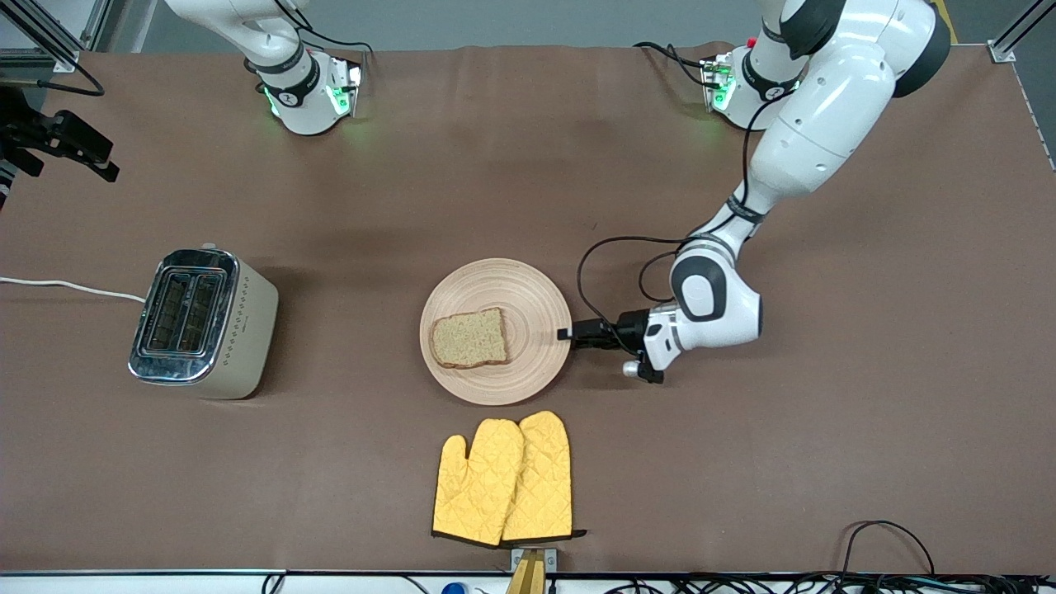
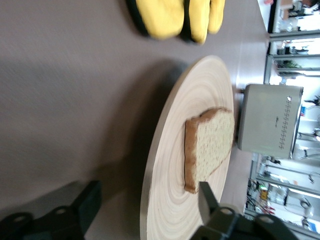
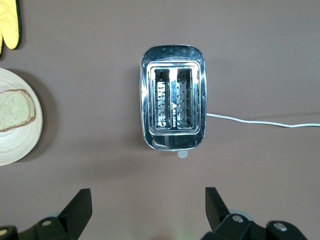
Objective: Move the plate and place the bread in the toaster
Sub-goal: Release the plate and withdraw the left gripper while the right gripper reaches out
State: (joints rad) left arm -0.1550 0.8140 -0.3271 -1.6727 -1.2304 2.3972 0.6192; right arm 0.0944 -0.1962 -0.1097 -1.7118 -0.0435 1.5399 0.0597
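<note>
Robotics lab, two white arms bolted to a brown-covered desk, aluminium framing at its corners, loose cables along the edge, shelving racks in the background

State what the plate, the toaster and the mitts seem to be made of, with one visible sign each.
Plate: probably wood, matte; pale tan with concentric ring grooves.
Toaster: shiny chrome-like metal top, mirror reflections; beige matte sides, plastic or painted metal.
Mitts: yellow quilted fabric, diamond stitching.
</note>
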